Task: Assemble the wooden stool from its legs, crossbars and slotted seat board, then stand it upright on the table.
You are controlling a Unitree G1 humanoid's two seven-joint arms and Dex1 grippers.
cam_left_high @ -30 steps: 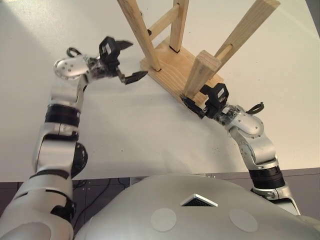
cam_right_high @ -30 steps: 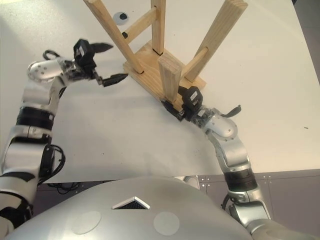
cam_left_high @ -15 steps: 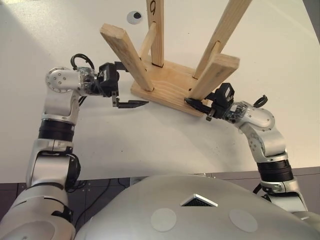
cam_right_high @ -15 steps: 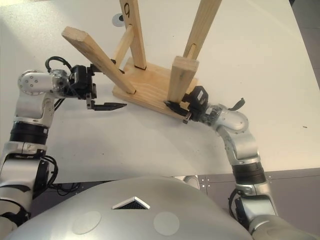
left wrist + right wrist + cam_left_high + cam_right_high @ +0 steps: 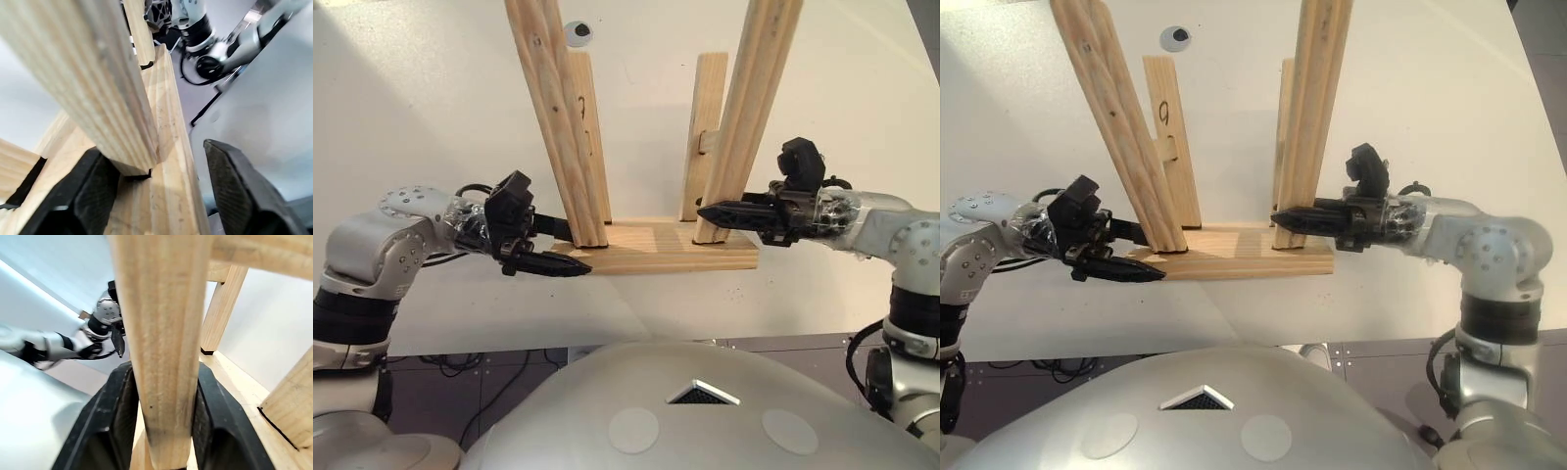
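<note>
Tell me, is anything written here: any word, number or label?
"9": handwritten on the far left stool leg, near its upper end.
Round sticker on the table: its mark is too small to read.
No other text can be seen.

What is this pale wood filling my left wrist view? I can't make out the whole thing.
Observer: It's the stool, upside down: seat board underneath, four legs pointing up.
Operator: Is anything gripping it?
Observer: The right pincer is clamped on the near right leg, low down.
Operator: Anything else out there?
Observer: A small round disc lies on the table beyond the stool.
</note>
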